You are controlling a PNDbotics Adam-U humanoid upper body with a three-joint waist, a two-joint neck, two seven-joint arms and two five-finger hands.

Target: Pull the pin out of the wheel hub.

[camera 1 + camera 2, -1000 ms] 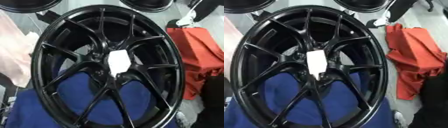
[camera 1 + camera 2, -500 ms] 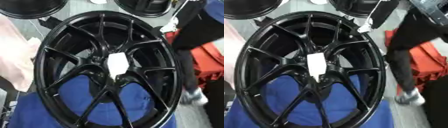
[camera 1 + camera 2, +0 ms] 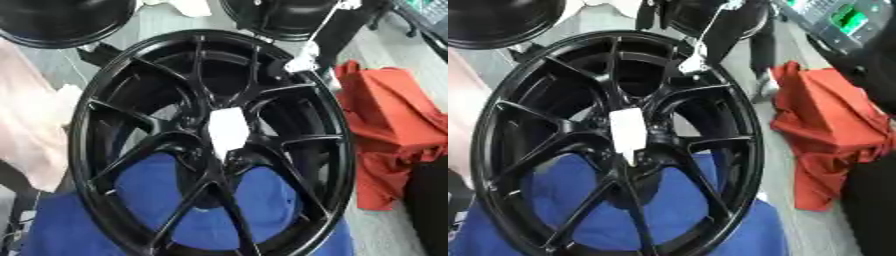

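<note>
While white tag (image 3: 227,131) covers wheel hub (image 3: 229,159), pin hidden; right hand's fingers in view.

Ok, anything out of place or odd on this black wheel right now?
A white rectangular tag sits over the hub of the black multi-spoke alloy wheel, hiding whatever is there, so no pin is discernible. A pale metal gripper finger is at the upper rim. The right robot hand is in view.

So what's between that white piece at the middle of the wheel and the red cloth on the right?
In the left eye view, only the wheel's own black spokes and rim lie between the white piece and the red cloth.
</note>
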